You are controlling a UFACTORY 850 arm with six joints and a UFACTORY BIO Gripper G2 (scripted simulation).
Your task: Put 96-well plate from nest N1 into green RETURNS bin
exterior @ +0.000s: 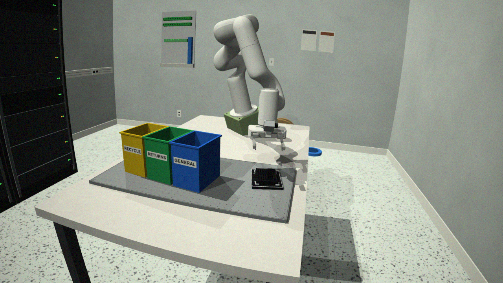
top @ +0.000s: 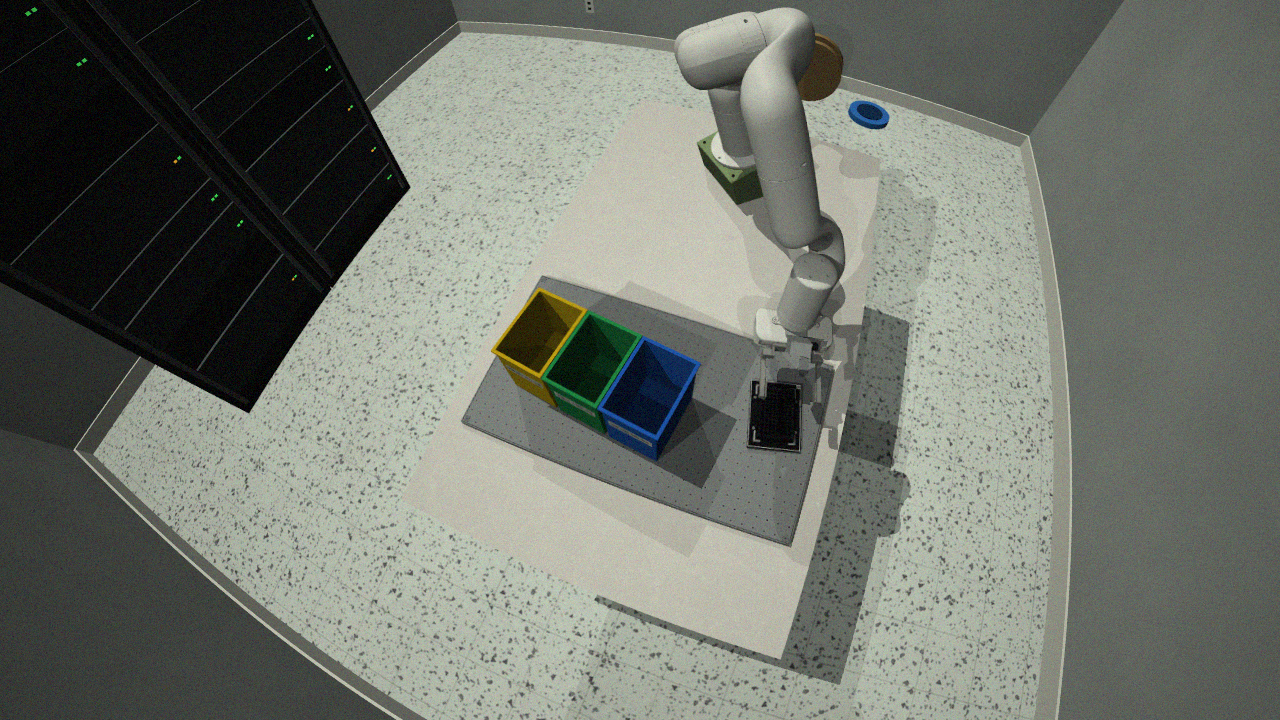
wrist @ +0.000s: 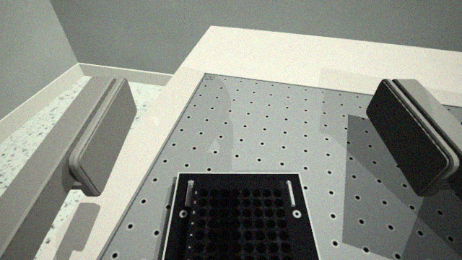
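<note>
Exterior view: the open gripper [top: 790,394] [exterior: 268,148] [wrist: 253,141] hung above the black 96-well plate [top: 775,415] [exterior: 266,176] [wrist: 240,225], its fingers apart with nothing between them. The plate sat in its nest [top: 750,440] [exterior: 267,188] [wrist: 307,220], near the board's edge [top: 804,501] [exterior: 291,197] [wrist: 180,114] and well apart from the blue bin [top: 673,428] [exterior: 186,179]. The upright green RETURNS bin [top: 586,417] [exterior: 158,173] stood tightly between blue and yellow [top: 528,385] [exterior: 133,163] bins; from above, one finger partly covered the nest, whose near end was cut off in the wrist view
</note>
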